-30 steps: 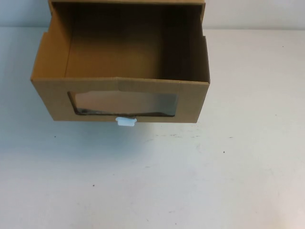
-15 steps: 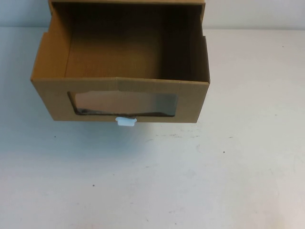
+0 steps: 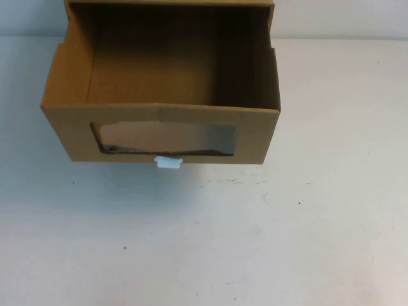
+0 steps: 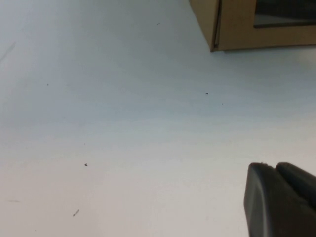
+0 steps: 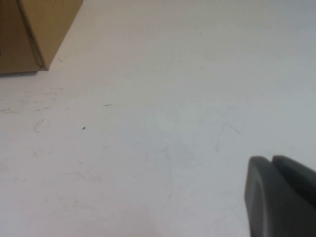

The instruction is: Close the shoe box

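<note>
Cardboard shoe box [image 3: 159,121] gapes; left pincer [image 4: 281,200] and right pincer [image 5: 281,195] closed, empty.

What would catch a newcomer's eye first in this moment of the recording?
The shoe box dominates the far middle of the white table: its drawer is pulled out and empty, with a clear window in front and a small white pull tab below it. Neither arm shows from above; the left gripper and right gripper hang over bare table, away from the box.
</note>
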`<state>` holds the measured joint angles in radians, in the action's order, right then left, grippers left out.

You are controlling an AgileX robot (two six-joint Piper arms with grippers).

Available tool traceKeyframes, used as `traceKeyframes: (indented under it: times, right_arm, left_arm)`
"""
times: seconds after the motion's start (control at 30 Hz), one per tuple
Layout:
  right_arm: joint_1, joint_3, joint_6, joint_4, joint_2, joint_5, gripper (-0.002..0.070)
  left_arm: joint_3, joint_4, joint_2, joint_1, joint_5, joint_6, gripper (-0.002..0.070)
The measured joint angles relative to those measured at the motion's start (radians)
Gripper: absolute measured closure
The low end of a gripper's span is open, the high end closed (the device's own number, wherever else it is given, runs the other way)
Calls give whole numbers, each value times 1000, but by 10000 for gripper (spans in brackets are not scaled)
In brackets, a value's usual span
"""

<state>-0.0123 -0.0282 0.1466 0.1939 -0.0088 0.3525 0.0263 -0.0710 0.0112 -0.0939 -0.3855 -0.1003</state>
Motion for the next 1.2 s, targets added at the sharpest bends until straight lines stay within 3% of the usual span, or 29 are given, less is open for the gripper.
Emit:
traceKeyframes:
  times: [1.2]
  right_arm:
    - [0, 0, 0, 0, 0, 0, 687]
  left_arm:
    - [0, 14, 0, 0, 0, 0, 680]
